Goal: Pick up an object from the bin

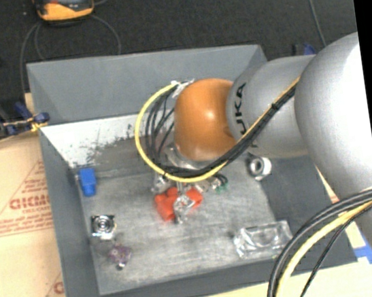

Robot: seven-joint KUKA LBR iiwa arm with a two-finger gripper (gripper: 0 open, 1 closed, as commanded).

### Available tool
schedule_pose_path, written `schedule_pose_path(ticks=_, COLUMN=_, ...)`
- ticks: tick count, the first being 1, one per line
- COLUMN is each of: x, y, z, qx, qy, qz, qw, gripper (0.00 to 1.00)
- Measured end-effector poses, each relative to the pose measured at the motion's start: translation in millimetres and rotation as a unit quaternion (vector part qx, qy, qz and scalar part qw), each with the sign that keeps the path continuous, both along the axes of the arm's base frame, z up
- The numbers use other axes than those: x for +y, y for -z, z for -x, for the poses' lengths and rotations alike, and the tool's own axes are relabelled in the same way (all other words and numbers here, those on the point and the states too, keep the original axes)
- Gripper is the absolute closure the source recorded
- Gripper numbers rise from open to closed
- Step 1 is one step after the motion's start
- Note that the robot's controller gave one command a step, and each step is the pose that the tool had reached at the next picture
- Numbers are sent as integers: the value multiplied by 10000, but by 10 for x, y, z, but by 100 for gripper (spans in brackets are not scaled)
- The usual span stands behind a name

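Well to the left of your claw point(182, 205), in the grey metal bin point(69, 222), sit a blue plastic block point(87, 181), a small square silvery metal fitting point(103, 226) and, nearer the front, a tiny purple plastic piece point(120, 255). None of them is near the claw.

Just left of the claw and touching it lies a red-orange chunky plastic piece point(168, 204). I judge you are at the grasping step: the claw is down at floor level against this piece. The wrist hides the tip, so you cannot tell whether the claw is apart, together or clamped on anything. Before lifting, you would need it squarely astride the piece, then a straight rise. The piece looks small, blocky and matt, with uneven edges, so an off-centre pinch could let it twist away.

Close to the right lies a small dark green bit point(220, 184), further right a silvery metal ring point(258, 166), and to the front right a clear plastic tray piece point(260, 239).
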State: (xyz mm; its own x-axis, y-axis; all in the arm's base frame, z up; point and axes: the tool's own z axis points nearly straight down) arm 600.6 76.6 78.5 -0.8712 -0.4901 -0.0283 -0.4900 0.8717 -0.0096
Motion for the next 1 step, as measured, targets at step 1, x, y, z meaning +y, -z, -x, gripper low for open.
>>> schedule_pose_path(ticks=1, x=13, y=-1550, z=-164, qx=82, qy=-284, qz=34, qw=9996, gripper=100)
